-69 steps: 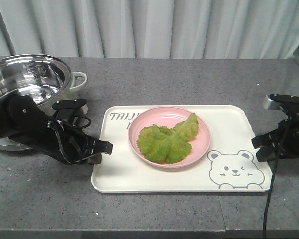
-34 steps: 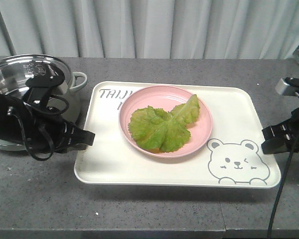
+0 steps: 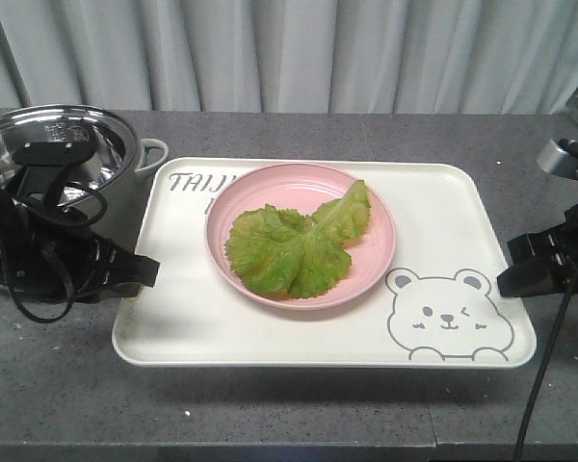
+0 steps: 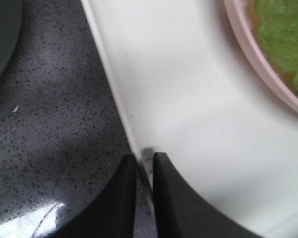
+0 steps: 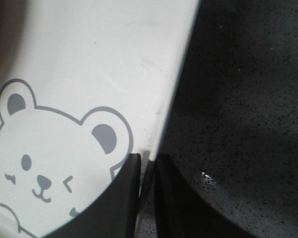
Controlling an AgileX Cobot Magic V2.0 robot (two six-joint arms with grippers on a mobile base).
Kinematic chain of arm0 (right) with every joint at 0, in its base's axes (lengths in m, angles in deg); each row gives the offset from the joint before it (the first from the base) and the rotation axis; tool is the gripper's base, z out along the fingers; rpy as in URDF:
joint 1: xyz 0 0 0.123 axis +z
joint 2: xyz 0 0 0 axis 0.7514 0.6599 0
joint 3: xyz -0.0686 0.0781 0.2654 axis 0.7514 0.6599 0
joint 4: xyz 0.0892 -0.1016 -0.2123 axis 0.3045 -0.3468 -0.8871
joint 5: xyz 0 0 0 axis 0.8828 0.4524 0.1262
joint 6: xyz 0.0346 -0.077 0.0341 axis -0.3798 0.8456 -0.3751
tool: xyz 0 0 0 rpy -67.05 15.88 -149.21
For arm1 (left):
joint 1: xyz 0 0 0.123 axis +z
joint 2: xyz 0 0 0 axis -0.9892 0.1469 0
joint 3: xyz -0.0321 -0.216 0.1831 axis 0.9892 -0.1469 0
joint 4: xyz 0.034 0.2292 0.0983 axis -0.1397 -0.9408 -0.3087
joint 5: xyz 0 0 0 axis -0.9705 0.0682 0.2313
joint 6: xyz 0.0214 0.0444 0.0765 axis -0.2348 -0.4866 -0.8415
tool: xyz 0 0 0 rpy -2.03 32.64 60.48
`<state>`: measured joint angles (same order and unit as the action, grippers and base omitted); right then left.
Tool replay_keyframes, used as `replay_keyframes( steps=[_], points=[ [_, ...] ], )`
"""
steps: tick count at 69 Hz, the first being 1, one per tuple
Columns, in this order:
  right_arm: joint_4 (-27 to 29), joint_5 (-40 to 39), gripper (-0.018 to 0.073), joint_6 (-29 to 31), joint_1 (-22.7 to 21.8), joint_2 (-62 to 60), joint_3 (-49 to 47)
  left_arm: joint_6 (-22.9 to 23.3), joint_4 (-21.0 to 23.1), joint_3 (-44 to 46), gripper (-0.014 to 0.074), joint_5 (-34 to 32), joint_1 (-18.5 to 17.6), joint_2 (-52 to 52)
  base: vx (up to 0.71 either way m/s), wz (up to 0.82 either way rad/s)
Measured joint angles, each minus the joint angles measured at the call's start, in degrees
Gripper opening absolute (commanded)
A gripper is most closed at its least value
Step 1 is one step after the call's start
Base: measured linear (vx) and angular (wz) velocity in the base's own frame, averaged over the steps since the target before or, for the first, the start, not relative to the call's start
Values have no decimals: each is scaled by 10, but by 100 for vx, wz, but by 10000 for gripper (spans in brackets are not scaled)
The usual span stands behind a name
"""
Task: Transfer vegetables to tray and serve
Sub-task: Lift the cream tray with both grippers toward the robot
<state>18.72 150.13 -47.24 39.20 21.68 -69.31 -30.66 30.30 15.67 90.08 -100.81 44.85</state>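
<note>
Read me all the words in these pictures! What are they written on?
"TAIJ": grey letters on the large cream-white rectangular plastic tray; the rest hides behind the round pink plate.
Tiny print inside the shiny steel pot: too small to read.

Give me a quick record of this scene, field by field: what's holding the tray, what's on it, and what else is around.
tray: cream-white, bear drawing at its near right corner; seems raised off the counter, shadow beneath
left gripper: shut on the tray's left rim
right gripper: shut on the tray's right rim, beside the bear
pink plate: on the tray, slightly left of centre
lettuce leaves: lying flat in the pink plate
steel pot: on the counter, behind the left arm
</note>
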Motion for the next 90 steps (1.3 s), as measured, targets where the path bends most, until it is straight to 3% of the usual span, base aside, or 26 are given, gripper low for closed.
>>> replay_keyframes(
  steps=[90],
  points=[
    [0,3,-3,-1,0,0,1,2,-1,0,-6,2,0,0,0,0]
  ],
)
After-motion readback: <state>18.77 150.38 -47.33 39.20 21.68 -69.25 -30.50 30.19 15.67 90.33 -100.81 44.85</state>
